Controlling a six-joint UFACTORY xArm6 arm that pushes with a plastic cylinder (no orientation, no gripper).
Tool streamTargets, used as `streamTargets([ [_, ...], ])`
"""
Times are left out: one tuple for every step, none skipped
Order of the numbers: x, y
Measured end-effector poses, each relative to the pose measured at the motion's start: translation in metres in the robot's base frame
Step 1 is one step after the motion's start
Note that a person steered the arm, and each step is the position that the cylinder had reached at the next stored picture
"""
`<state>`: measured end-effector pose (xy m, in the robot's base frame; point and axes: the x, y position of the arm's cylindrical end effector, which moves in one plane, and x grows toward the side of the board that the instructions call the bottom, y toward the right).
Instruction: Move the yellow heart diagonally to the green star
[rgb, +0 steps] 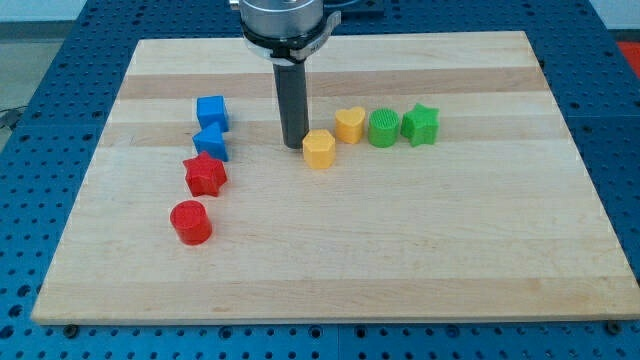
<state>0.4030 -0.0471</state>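
Two yellow blocks sit right of your tip (293, 146), which has no claw to open or close: the yellow hexagon (319, 149) just beside it, then the yellow heart (349, 124) up-right, just left of the green cylinder (384, 128) before the green star (421, 124).

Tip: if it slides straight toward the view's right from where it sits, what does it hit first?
Most likely the yellow hexagonal block, sitting just right of my tip and nearly touching it. The yellow heart lies further right and higher, probably off that line, though depth is unclear.
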Motion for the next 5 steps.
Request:
streamTargets([
  [-0.013,0.014],
  [-0.025,0.05],
  [-0.027,0.067],
  [-0.019,0.085],
  [-0.015,0.114],
])
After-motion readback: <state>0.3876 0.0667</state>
